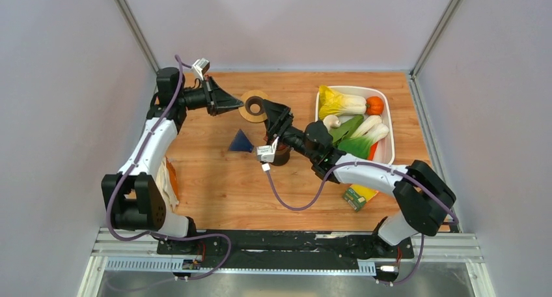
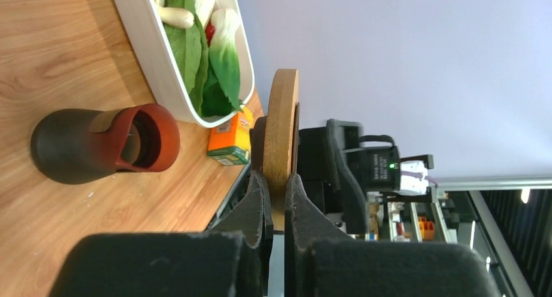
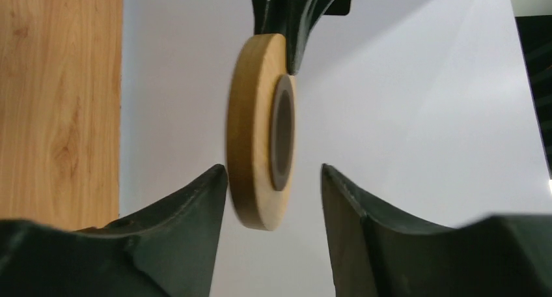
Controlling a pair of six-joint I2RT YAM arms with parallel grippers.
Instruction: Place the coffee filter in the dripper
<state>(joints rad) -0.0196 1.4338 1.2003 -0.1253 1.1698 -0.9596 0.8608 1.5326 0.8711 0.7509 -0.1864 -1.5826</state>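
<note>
My left gripper [image 1: 237, 105] [image 2: 276, 176] is shut on the edge of a tan wooden ring [image 1: 254, 106] [image 2: 281, 124] with a dark centre, holding it above the table flat. My right gripper [image 1: 276, 119] [image 3: 273, 170] faces it from the other side, open, with the ring [image 3: 255, 134] between its fingers; the right finger stands clear of it. The dripper [image 1: 281, 156] [image 2: 97, 144], dark brown with a red-brown flared mouth, stands on the table under the right wrist. The coffee filter is the ring in my left gripper.
A small dark blue triangle [image 1: 241, 142] lies left of the dripper. A white tub [image 1: 386, 111] [image 2: 146, 56] of vegetables sits at the right. An orange and green carton [image 1: 358, 197] [image 2: 229, 141] lies near the front right. A pale and orange thing [image 1: 168, 183] rests beside the left arm.
</note>
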